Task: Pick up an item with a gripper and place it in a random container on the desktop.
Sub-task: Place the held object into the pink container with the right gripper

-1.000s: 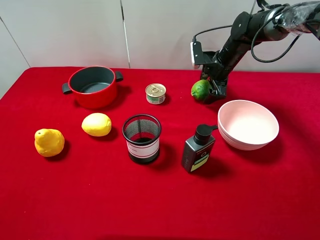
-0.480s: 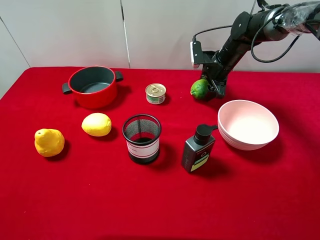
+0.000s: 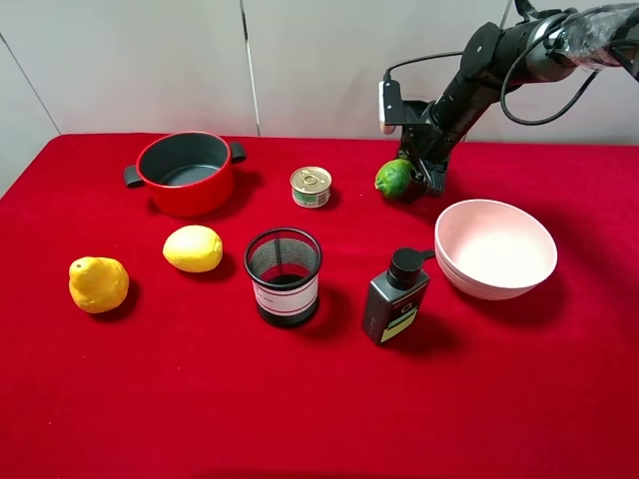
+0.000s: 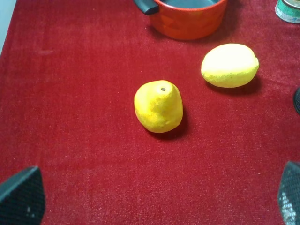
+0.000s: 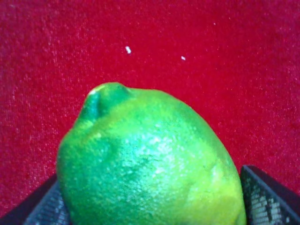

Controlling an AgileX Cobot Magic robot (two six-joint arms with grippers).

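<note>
Right gripper (image 3: 413, 178) fingers clamped on the lime (image 3: 392, 179) near the bench's far edge, right of centre, left gripper (image 4: 154, 197) spread open and empty; the glossy round skin looks likely to slip out during the swing to the bowl (image 3: 481, 283).

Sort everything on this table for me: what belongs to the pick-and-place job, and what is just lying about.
In the job: lime; right gripper, its fingers either side of it; pale pink bowl; red desktop.

Lying about: red pot; tin can; lemon; bumpy yellow fruit; black mesh cup; dark pump bottle.
</note>
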